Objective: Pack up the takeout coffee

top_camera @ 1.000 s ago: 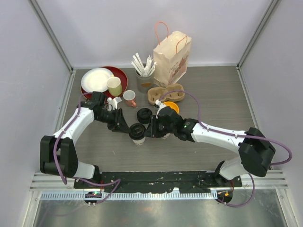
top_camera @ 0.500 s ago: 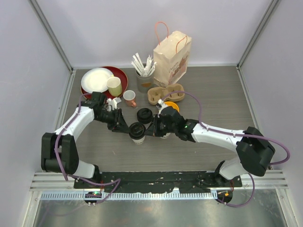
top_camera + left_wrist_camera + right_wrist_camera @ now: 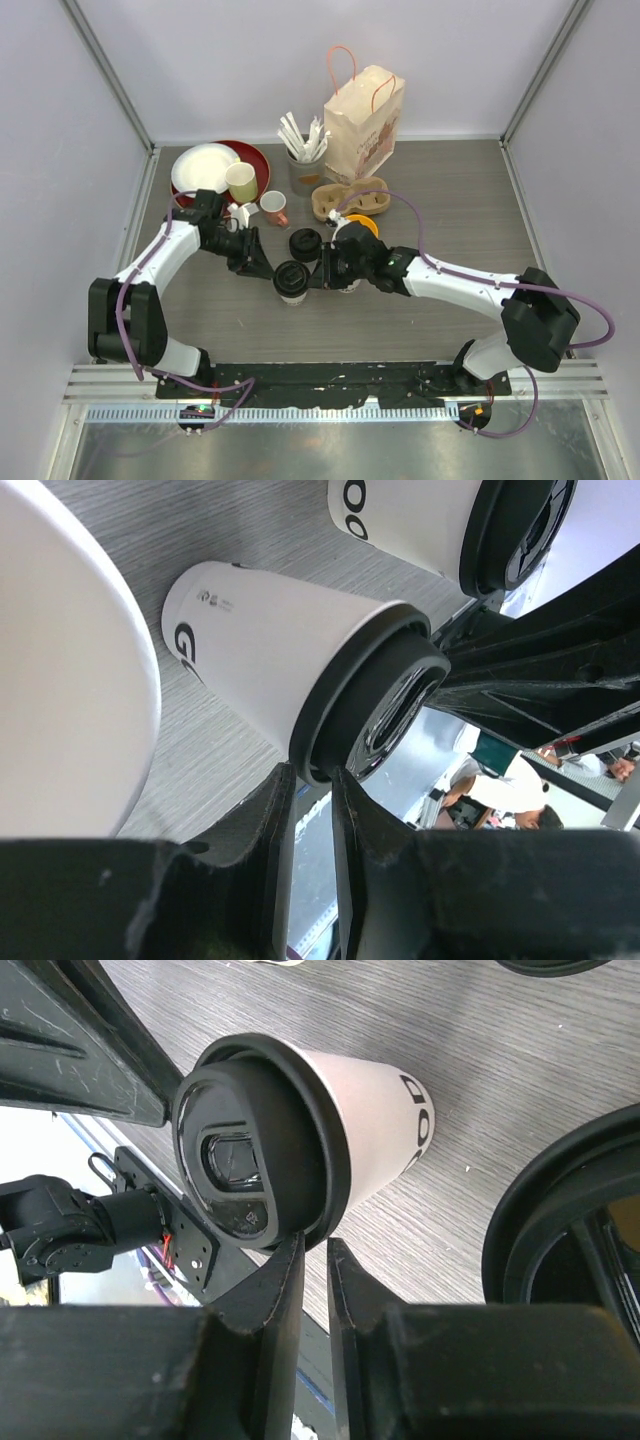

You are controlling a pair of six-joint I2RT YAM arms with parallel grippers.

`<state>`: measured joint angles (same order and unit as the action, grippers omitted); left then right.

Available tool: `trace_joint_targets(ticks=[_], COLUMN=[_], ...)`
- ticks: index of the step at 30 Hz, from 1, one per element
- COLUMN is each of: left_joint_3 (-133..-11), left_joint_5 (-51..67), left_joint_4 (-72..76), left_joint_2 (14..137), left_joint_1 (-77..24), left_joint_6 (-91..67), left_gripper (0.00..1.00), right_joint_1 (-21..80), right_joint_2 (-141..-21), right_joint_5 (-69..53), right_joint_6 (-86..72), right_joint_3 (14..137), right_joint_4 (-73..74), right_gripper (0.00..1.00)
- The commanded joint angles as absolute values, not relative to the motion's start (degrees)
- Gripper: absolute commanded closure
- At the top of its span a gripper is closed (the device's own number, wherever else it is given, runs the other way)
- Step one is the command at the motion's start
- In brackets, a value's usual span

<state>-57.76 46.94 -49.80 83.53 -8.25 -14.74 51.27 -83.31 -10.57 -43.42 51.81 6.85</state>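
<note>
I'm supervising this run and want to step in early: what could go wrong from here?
1. The left gripper and right gripper both have nearly closed fingertips at the rim of the lid on the near cup, from opposite sides. Uneven pulling might pop the lid off or tip the cup.
2. The second cup stands close behind it, so either arm could knock it over.
</note>
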Motion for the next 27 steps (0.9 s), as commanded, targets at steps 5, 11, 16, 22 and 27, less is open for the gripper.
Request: trace_joint_targets(ticks=[5,11,16,22,27], left_joint_3=[-61.00,-61.52,-61.52,-58.89,-57.92], left_joint_5=[46.85,46.23,45.27,44.74,44.91], left_joint_4=[-51.86,-51.85,-51.59,-50.19,-50.01], left_joint_2=[82.27,83.58,84.37,82.80,82.53], left_joint_1=[-8.26,-8.26,-8.26,-8.35,-8.79], left_joint_6=[-12.75,-12.57,-12.66,-13.18,-13.01], left_gripper=[0.76,0.76,0.76,0.75,0.75], right_joint_1=[51.50,51.42,48.53,47.90,47.64], right_joint_2=[-82.79,-83.49,-85.34,-89.73,-90.70], right_joint_5=[-10.63,-9.32,-8.08,-12.48,-12.57], right_joint_6=[-38.68,-36.39,-35.42,-32.52,-31.99], right_joint_3=[57.39,61.17,63.98,67.06,66.45], right_joint_4=[12.92,15.11,16.52,16.26,15.91], right_gripper=[0.74,0.69,0.75,0.73,0.72])
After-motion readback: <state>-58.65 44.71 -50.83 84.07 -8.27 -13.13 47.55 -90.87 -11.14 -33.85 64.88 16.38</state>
